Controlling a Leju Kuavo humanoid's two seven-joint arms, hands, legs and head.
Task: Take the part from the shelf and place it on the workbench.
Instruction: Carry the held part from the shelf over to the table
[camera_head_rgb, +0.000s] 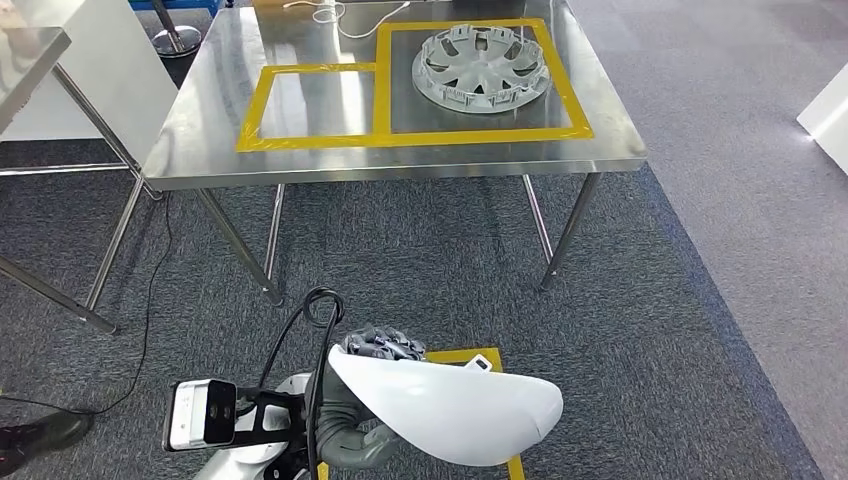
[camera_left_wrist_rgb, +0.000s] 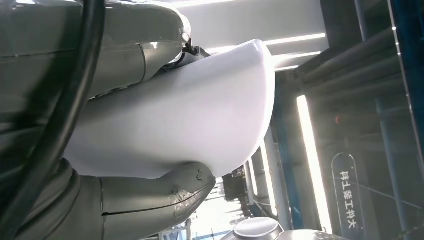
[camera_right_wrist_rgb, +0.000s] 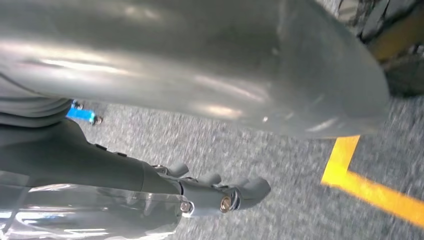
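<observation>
Part (camera_head_rgb: 455, 410), white and smooth, sits low in front of robot, held in left hand (camera_head_rgb: 380, 345); thumb and fingers clamp it top and bottom. Right hand (camera_right_wrist_rgb: 220, 192) hangs over carpet w/ nothing in it, fingers extended. Workbench (camera_head_rgb: 200, 120) is well ahead, w/ a wheel cover (camera_head_rgb: 482, 68) inside yellow tape.

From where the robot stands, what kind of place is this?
Probably a factory-style test workshop: a steel workbench with yellow taped zones, a grey wheel cover lying in one zone, and grey carpet with yellow floor tape.
</observation>
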